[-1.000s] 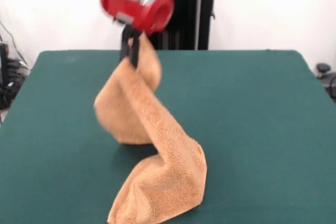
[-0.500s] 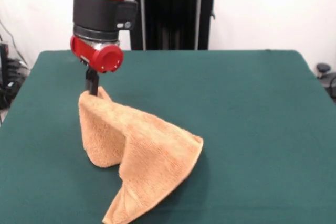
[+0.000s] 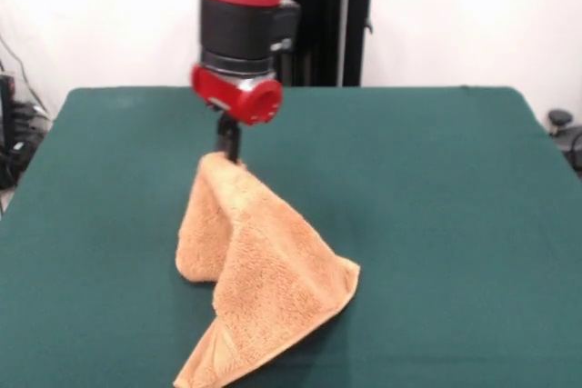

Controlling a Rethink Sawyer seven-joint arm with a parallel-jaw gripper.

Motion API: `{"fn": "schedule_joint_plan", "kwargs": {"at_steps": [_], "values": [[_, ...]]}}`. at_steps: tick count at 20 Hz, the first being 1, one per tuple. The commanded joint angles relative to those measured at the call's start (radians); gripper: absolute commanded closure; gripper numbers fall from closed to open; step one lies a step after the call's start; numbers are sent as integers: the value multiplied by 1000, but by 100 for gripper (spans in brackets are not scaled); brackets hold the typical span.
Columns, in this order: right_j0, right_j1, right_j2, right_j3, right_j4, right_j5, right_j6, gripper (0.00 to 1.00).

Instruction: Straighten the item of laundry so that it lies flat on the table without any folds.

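The orange-tan terry towel (image 3: 259,274) hangs like a tent from one pinched spot at its top and drapes down onto the dark green table (image 3: 436,179). Its lower part rests on the table and runs to the picture's bottom edge. My gripper (image 3: 226,154) comes down from the red and black arm and is shut on the towel's top, holding it above the table left of centre. The towel is folded over itself, with one corner sticking out to the right.
The black pedestal (image 3: 323,24) stands behind the table's far edge. Dark equipment shows at the left edge (image 3: 14,134) and right edge (image 3: 564,129) beyond the table.
The gripper swung left and down with the towel, then moved back to the right. The towel dropped from a tall twisted hang to a lower tent and followed the gripper.
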Motion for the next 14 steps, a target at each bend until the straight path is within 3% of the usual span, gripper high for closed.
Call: {"fn": "schedule_joint_plan", "kwargs": {"at_steps": [1,4,7,11,14], "values": [[166,-6,-47,105,128,159,347,100],[259,-8,-129,58,163,277,388,100],[289,-18,-140,60,191,306,408,100],[345,-15,-147,80,226,309,461,100],[322,-25,-76,144,256,217,466,100]]}}
